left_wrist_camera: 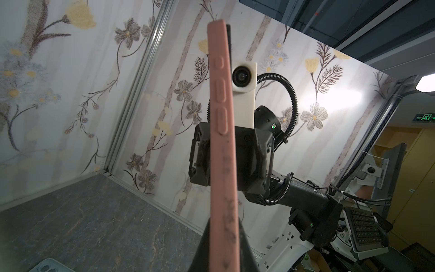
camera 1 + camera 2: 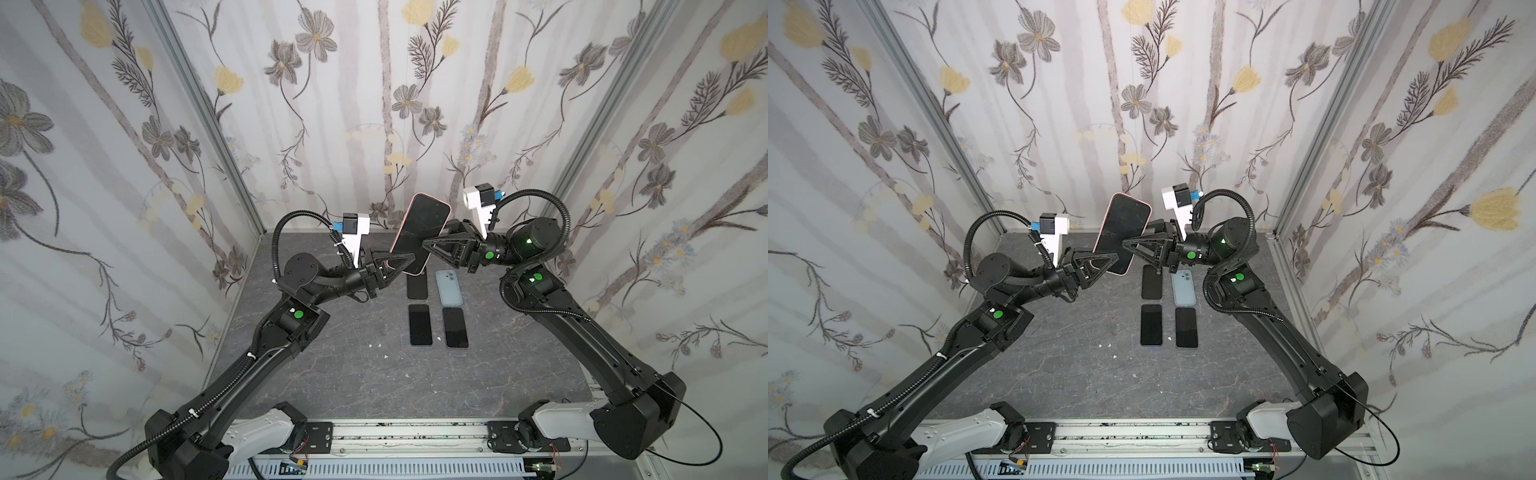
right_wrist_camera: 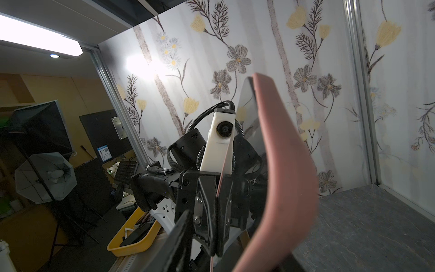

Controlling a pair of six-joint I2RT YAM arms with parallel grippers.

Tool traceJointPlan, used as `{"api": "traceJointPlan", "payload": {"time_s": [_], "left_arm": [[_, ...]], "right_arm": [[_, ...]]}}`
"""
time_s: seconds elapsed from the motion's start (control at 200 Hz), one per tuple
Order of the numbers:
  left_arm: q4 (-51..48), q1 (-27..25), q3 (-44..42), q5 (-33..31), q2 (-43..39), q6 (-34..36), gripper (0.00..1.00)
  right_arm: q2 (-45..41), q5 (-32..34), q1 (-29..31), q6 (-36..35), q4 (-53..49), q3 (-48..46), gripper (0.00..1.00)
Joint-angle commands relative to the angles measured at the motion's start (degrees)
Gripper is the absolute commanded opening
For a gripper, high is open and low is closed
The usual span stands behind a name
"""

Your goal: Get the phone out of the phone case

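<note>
**Cased phone held in the air between 2 sets of fingers**

The left fingers are narrow and clamped on the phone case. They grip 1 long edge near its lower end, with 1 finger across the screen and 1 behind the back. The phone sits in the case, with the pink rim showing around the dark screen. It is tilted and raised above the bench, and its top end reaches up past both sets of fingertips.

The right fingers straddle the opposite long edge. In the left wrist view, 1 finger lies by the pink back and the other stands apart from the glass, so they are partly open rather than gripping.

Below the right fingers, 3 dark phones and a pale blue case lie flat on the bench, well apart from both sets of fingers.
</note>
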Motion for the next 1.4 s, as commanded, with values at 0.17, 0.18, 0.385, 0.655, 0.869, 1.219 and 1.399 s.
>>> {"api": "traceJointPlan", "payload": {"time_s": [0.17,0.18,0.385,0.655,0.869,1.219,1.399], "left_arm": [[7.0,-0.1,-0.7,-3.5,-0.9,0.0,0.00],[7.0,-0.1,-0.7,-3.6,-0.9,-0.1,0.00],[8.8,-0.1,-1.4,-6.1,-1.7,-0.8,0.00],[9.7,-0.3,-1.7,-5.2,-1.6,-1.4,0.00],[10.2,-0.4,-2.1,-6.2,-1.9,-1.4,0.00],[10.7,-0.4,-2.0,-5.3,-1.4,-1.6,0.00],[10.8,-0.4,-2.3,-5.4,-1.6,-1.2,0.00]], "right_arm": [[0.1,0.5,1.2,0.5,3.1,-0.9,0.41],[0.2,0.5,1.2,0.5,3.0,-0.9,0.41],[1.0,1.0,2.6,0.9,4.4,-1.6,0.37],[2.2,0.6,3.6,3.2,7.4,-1.4,0.32],[2.5,-0.2,3.6,3.7,7.7,-1.3,0.26],[2.5,-0.5,3.7,3.7,7.6,-1.5,0.12],[2.1,0.0,3.8,3.1,7.2,-1.6,0.03]]}}
